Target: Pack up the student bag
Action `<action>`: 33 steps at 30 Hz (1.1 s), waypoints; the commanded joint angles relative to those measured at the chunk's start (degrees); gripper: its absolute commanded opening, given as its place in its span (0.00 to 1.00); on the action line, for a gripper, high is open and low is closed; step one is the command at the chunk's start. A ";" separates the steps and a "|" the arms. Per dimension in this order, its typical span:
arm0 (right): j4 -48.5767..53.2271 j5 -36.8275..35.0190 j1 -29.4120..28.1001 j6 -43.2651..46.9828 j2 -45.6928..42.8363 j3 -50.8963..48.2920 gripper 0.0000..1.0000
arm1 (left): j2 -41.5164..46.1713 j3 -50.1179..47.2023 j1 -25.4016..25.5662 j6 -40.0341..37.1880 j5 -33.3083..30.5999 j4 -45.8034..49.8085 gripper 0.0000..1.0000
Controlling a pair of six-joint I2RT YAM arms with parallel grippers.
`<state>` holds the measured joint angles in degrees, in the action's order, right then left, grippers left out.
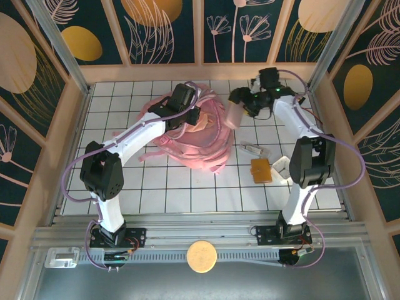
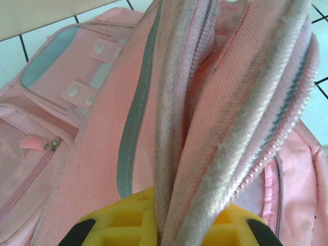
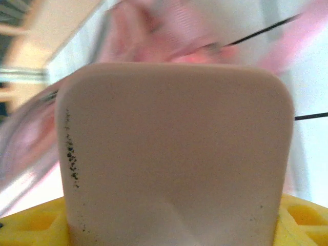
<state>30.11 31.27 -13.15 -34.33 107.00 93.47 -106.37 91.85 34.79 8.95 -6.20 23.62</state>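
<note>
Holding the mouth open from the left side: left gripper (image 2: 171,225) is clenched on the zipper edge (image 2: 241,133) of the backpack (image 1: 190,150), with fabric bunched between the yellow pads. Backpack lies in a heap on the table (image 1: 187,194), centre-left toward the back wall, straps splayed to the near side. From above I can't tell how wide the opening gapes; the arm covers it.

Right gripper (image 1: 242,103) is just right of the backpack, grasping a pale block (image 3: 174,154) squarely between its fingers. Wrist view is blurred, with pink fabric right behind the block.

My read: the step in hand is dropping the block in. To do it well:
- Left lifts the edge up and away so the slot opens, no slack.
- Right comes in low, narrow end first, aimed between the zipper rows, not onto the front pocket.
- Release only once the block is past the teeth.

Risk: block catches the rim and skids off onto the tiles.

Further right, a clear packet (image 1: 255,150) and an orange pad (image 1: 261,170) lie loose on the table, probably next in line.
</note>
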 commanded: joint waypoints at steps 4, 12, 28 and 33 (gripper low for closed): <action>-24.30 10.80 -8.75 -20.72 8.63 -5.32 0.59 | -0.05 6.02 0.03 2.17 4.16 -4.90 0.00; -32.98 8.63 -12.08 -29.01 22.07 4.23 0.62 | 0.25 7.18 0.07 2.74 5.20 -5.07 0.00; -17.50 1.22 -12.89 -14.91 1.81 -8.12 0.99 | -1.38 6.01 -0.05 2.08 -0.65 -3.84 0.00; -9.11 -4.56 -9.75 -11.73 -10.47 -18.35 0.99 | -2.82 6.89 0.07 4.01 6.73 -3.42 0.99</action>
<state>14.96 28.53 -23.66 -50.37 104.22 78.72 -107.57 96.66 34.04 11.03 -4.43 25.17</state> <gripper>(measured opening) 0.991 0.491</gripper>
